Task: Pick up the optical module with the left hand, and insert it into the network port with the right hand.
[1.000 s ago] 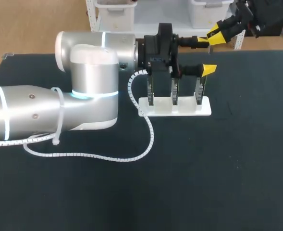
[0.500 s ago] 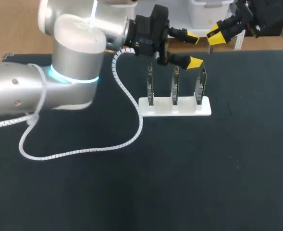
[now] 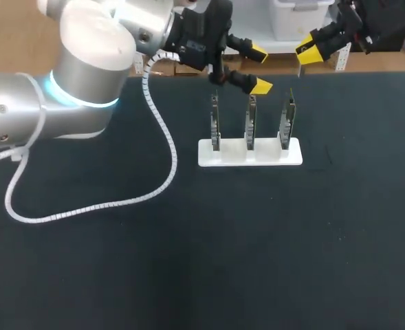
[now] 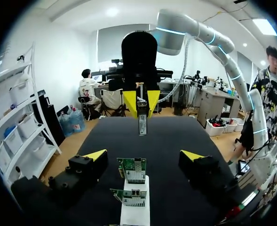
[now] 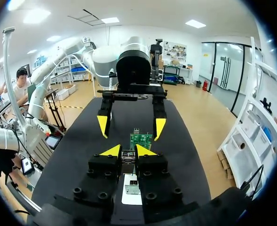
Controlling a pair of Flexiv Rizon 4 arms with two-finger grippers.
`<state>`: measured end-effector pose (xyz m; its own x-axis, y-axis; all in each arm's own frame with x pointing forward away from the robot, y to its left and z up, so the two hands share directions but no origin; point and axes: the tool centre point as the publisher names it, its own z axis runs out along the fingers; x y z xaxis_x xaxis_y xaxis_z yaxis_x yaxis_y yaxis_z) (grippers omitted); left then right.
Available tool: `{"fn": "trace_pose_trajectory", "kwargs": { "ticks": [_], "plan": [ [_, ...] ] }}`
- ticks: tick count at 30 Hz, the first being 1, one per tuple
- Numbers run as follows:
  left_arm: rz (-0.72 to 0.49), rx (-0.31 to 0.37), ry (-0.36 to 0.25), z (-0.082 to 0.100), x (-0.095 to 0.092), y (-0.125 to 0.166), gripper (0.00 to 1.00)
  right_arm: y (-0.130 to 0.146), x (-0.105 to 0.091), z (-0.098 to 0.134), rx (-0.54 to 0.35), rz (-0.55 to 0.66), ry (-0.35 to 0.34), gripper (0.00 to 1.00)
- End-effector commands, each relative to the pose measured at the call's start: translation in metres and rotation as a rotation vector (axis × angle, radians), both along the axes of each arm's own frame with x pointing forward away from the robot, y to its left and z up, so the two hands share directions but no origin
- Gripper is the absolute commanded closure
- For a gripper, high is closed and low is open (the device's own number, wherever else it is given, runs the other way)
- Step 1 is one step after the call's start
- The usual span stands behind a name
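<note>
Jaws of the left gripper (image 3: 259,69) gape empty; those of the right gripper (image 3: 311,47) pinch the module (image 4: 142,123), a slim metal bar jutting past its tips at the far right. Within the last second the left arm has moved a little to the left, so the hand-over looks done. All three are thin green cards standing on edge in that white plastic base on the matte black table (image 3: 188,261).

Three upright boards (image 3: 215,122) (image 3: 251,122) (image 3: 287,120), one white stand (image 3: 233,155), and one optical module (image 4: 142,125).
</note>
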<state>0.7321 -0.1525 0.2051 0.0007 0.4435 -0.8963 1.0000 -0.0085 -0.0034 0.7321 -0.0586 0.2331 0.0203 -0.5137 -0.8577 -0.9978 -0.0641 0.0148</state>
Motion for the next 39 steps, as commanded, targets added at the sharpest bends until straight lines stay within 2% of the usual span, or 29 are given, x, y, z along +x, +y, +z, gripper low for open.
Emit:
{"fn": "trace_pose_trajectory", "kwargs": {
  "ticks": [1,24,31,39],
  "plan": [
    [0.018,-0.046,-0.011,-0.002,-0.006,0.005,0.00,0.000,0.001,0.000,0.001,0.001,0.000,1.00],
    [0.018,-0.046,-0.011,-0.002,-0.006,0.005,0.00,0.000,0.001,0.000,0.001,0.001,0.000,1.00],
    [0.018,-0.046,-0.011,-0.002,-0.006,0.005,0.00,0.015,-0.001,-0.009,0.018,0.016,0.011,1.00],
    [0.018,-0.046,-0.011,-0.002,-0.006,0.005,0.00,0.005,0.002,-0.027,-0.003,-0.021,0.042,1.00]
  ]
}}
